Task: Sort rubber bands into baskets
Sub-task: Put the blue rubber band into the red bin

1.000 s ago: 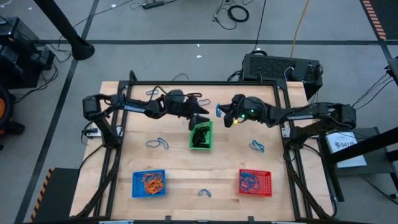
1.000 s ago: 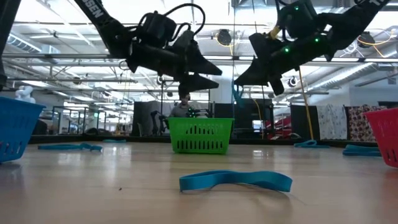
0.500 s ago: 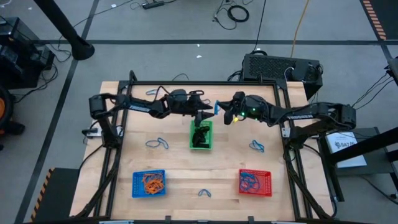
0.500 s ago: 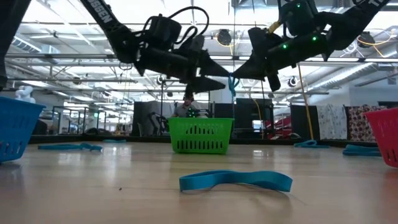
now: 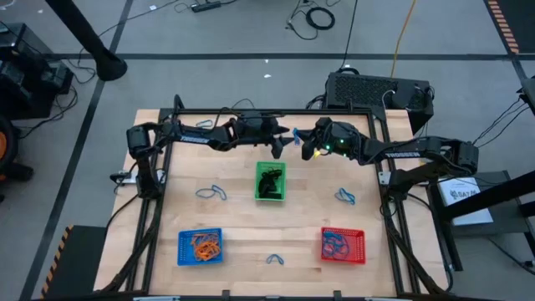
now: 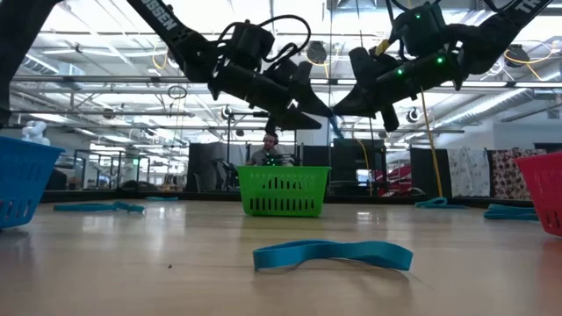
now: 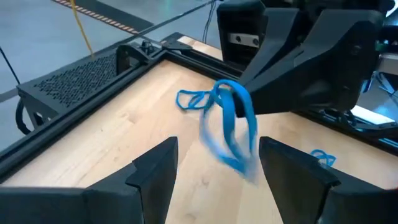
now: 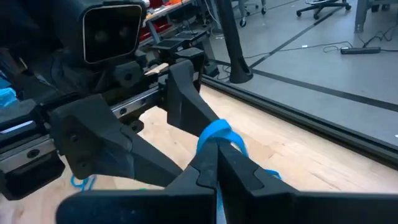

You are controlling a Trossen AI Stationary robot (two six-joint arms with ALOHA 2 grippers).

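The right gripper (image 5: 301,146) is pinched tight on a thin blue rubber band loop (image 7: 231,127), which hangs from its fingertips in the air above the far half of the wooden table (image 5: 238,219); the left gripper (image 5: 282,144) faces it with its two dark fingers (image 7: 152,171) spread wide on either side of the dangling loop, not touching it; both meet just beyond the far end of the small green plastic mesh basket (image 5: 270,182), which holds dark bands; in the low view the two grippers hang tip to tip above that basket; nearer the front edge stand the blue mesh basket (image 5: 200,247) with orange bands and the red mesh basket (image 5: 343,244) with blue bands; loose blue bands lie on the table, one between these two baskets (image 5: 275,258), one left of the green basket (image 5: 211,193), one to its right (image 5: 345,197).
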